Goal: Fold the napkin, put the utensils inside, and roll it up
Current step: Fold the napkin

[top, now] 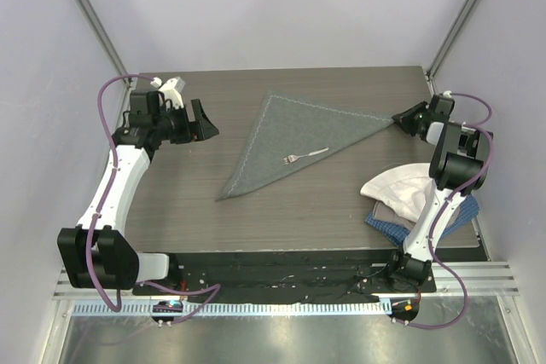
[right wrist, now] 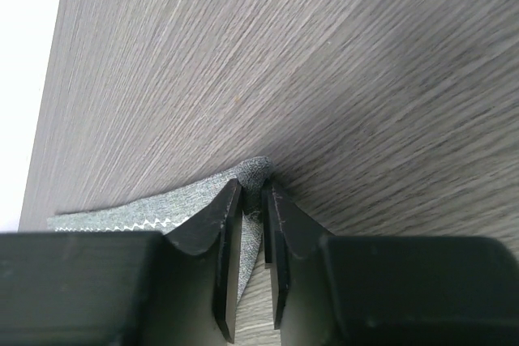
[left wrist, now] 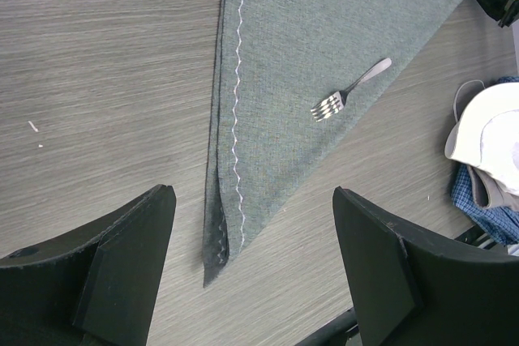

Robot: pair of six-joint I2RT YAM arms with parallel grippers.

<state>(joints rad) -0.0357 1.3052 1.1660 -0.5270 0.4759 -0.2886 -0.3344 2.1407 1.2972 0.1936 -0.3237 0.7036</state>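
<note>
The grey-green napkin (top: pixel 290 135) lies folded into a triangle in the middle of the table, with a pale stitched hem along its edges. A small silver fork (top: pixel 304 157) lies on it near the lower long edge, and also shows in the left wrist view (left wrist: pixel 350 89) on the napkin (left wrist: pixel 308 46). My right gripper (top: pixel 399 119) is shut on the napkin's right corner, and the cloth tip (right wrist: pixel 259 169) is pinched between its jaws (right wrist: pixel 253 192). My left gripper (top: pixel 205 123) is open and empty, held above the table left of the napkin. The napkin's near point lies on the table, clear of its jaws (left wrist: pixel 253 196).
A cream-white cloth (top: pixel 397 189) lies bunched at the table's right front, on top of a blue checked cloth (top: pixel 386 224). Both also show at the right edge of the left wrist view (left wrist: pixel 495 127). The table's back edge is close behind the right gripper.
</note>
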